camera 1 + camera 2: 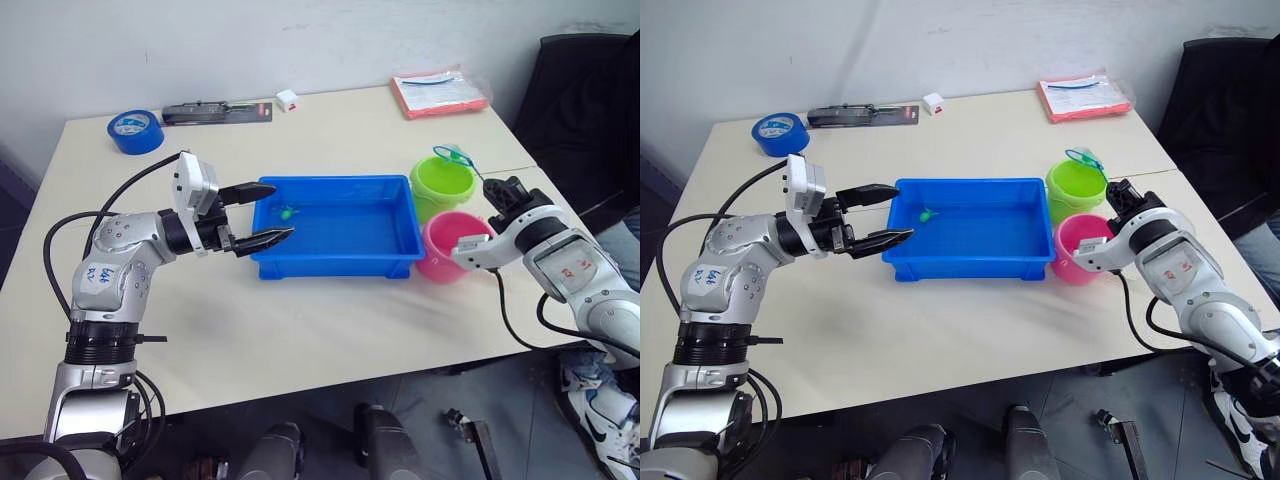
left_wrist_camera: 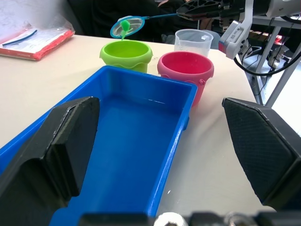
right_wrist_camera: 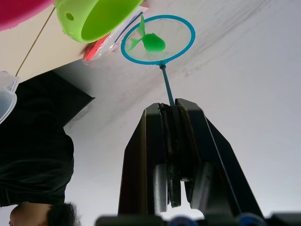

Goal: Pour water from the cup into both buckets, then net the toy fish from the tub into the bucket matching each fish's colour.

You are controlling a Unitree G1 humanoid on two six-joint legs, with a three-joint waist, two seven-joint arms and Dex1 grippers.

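Right wrist view: the right gripper (image 3: pixel 170 141) is clenched on the net (image 3: pixel 158 39), whose handle runs straight out from its fingertips. A green fish (image 3: pixel 149 41) lies in the hoop, just above the green bucket (image 1: pixel 441 185). The left gripper (image 1: pixel 262 215) gapes empty at the tub (image 1: pixel 335 262).

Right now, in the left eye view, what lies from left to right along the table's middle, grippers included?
Left gripper → tub → pink bucket → right gripper, holding the net over the green bucket.

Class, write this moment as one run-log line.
right pincer: shut on net | green fish: in net, above green bucket | left pincer: open at tub
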